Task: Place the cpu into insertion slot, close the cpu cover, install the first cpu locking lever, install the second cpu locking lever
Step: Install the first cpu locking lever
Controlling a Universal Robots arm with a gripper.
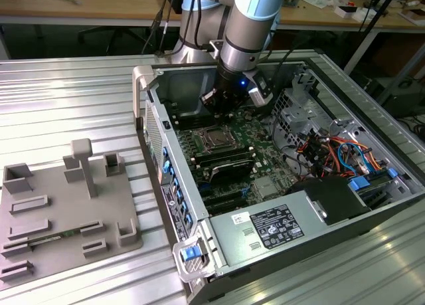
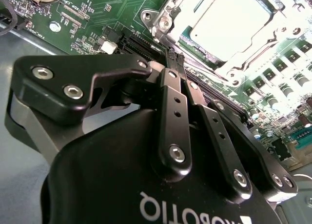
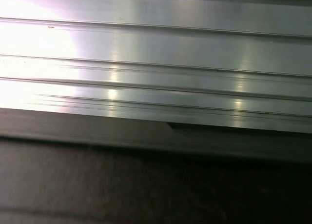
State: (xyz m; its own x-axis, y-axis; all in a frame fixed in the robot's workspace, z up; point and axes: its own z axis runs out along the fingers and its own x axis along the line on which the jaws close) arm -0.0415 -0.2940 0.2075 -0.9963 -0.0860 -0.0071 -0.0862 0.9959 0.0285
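The cpu [image 2: 229,24] lies flat in the insertion slot [image 1: 214,139] on the green board, its bright metal top showing. The cpu cover [image 2: 165,20] is down flat around it as a silvery frame. My gripper [image 2: 175,55] is shut, its two black fingers pressed together with nothing between them. The tips hover just off a corner of the socket frame. In the exterior view my gripper [image 1: 211,105] hangs inside the open computer case just behind the socket. I cannot make out how the locking levers stand.
The case walls [image 1: 154,119] surround the board. Black card slots [image 1: 226,164] lie in front of the socket, and a power supply [image 1: 272,228] and cable bundle [image 1: 335,152] fill the exterior view's right. A grey fixture plate [image 1: 66,212] rests on the ribbed metal table [image 3: 156,48].
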